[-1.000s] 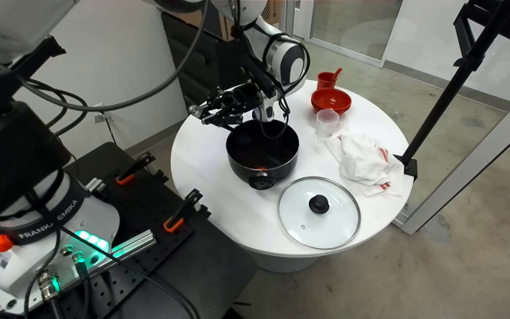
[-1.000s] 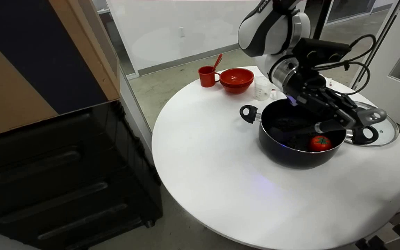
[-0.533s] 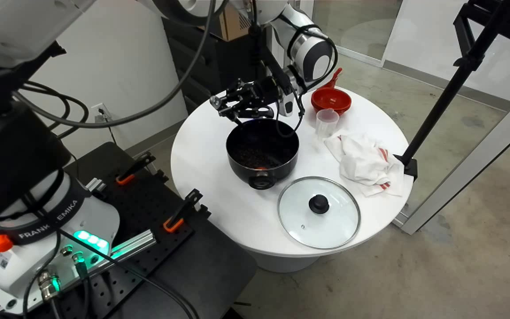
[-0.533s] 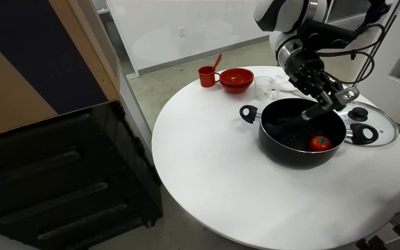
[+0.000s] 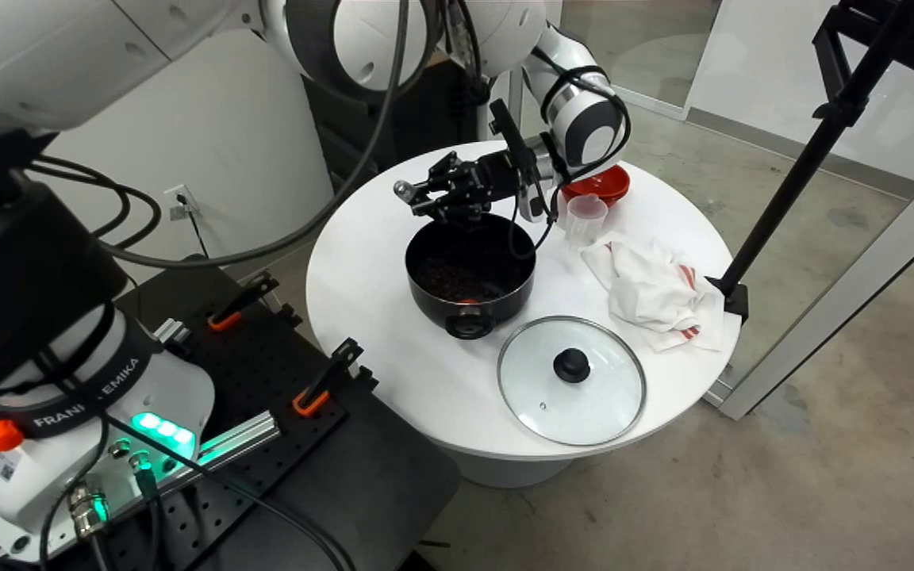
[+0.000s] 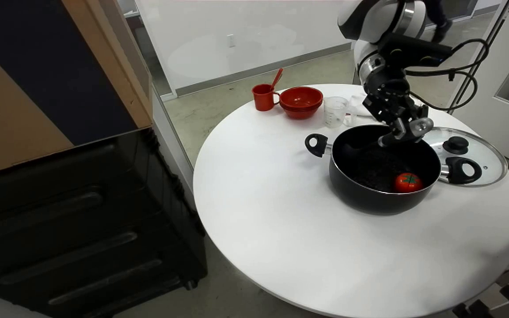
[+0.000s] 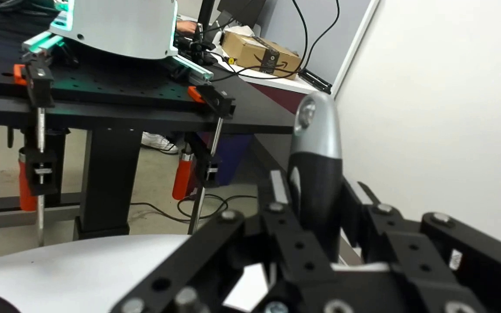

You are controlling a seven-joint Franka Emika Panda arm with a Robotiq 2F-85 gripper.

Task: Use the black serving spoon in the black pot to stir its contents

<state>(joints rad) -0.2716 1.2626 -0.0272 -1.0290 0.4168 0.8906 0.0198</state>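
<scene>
Far left in an exterior view, a red cup [image 6: 263, 98] stands well back from the black pot [image 6: 365, 199]; next come red bowls [image 6: 301, 100], closer to the pot, then a clear measuring cup [image 6: 334, 112] just behind the pot's left-hand loop [image 6: 322, 142]. And here's the action: the black serving spoon [image 6: 386, 141] sits dipped inside the pot, low end toward that loop, long axis slanting up to the right, grey butt poking out above the rim. Is the low end touching the dark bits [image 6: 374, 171] in there? Can't tell from here. The pincer [image 7: 319, 187] has the spoon's handle pinched, with the low end lying down and left of it, deeper in the pot, so the coming stroke should turn on swinging that end across toward the tomato [image 6: 408, 182]; go too wide and the shaft may knock the rim. One arm [image 6: 376, 22] only on this job, arched over from behind the pot, wrist [image 6: 373, 66] angled down near the back rim, and in the wrist view the pincer aims back toward the robot's own base [image 7: 120, 26]! Out right, the glass lid [image 6: 480, 152] lies flat on the worktop [image 6: 281, 229], just beside the pot.
</scene>
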